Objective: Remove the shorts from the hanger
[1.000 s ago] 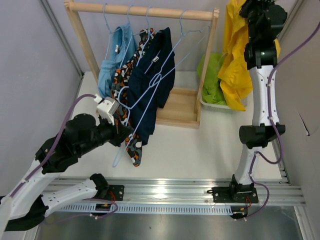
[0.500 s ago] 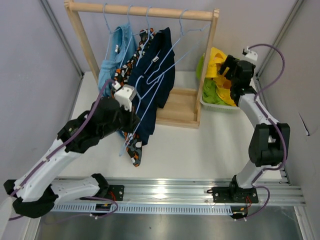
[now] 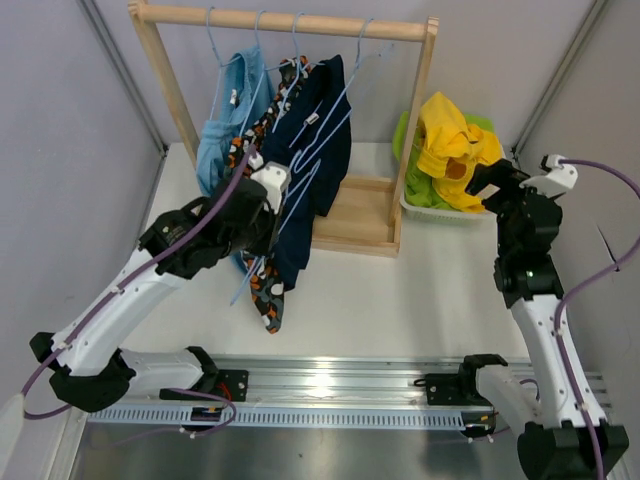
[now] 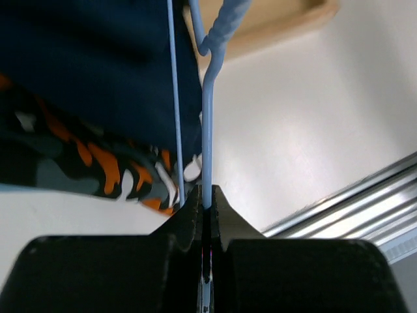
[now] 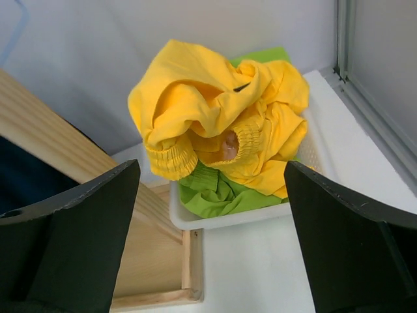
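Note:
Three pairs of shorts hang on the wooden rack (image 3: 290,20): light blue (image 3: 222,135), orange-black-white camouflage (image 3: 265,295) and navy (image 3: 318,165). My left gripper (image 3: 262,225) is in front of them, shut on the wire of a light-blue hanger (image 4: 207,130) that runs up across the navy pair; the jaws (image 4: 206,205) pinch the wire tight. The yellow shorts (image 3: 450,140) lie crumpled on the lime green pair (image 3: 425,185) in a white basket (image 3: 432,212). My right gripper (image 5: 210,166) stands open and empty, just near and right of that basket.
The rack's wooden base tray (image 3: 360,215) sits between the hanging shorts and the basket. Grey walls close in on both sides and behind. A metal rail (image 3: 330,385) runs along the near table edge.
My right gripper has let the yellow shorts drop into the basket, opened wide and swung down. The left arm has carried the hanger slightly toward the rack.

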Controlling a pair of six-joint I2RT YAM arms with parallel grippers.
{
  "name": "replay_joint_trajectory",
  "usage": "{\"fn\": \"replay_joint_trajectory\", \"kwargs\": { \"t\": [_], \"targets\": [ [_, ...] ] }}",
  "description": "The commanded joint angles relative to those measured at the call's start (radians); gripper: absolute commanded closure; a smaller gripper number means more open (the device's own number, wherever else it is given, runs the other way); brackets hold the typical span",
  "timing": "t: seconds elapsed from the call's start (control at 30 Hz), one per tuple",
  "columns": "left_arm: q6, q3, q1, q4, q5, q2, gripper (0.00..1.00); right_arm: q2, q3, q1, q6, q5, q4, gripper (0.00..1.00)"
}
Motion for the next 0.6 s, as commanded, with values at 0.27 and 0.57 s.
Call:
{"fn": "replay_joint_trajectory", "kwargs": {
  "t": [0.27, 0.57],
  "targets": [
    [-0.04, -0.162, 0.03, -0.057, -0.124, -0.136, 1.0, -0.153, -0.025, -0.004, 0.047, -0.05, -0.142, 0.01],
    [0.046, 0.186, 0.066, 0.029, -0.043, 0.074, 1.0, -0.195, -0.034, -0.003, 0.053, -0.069, -0.176, 0.01]
  ]
}}
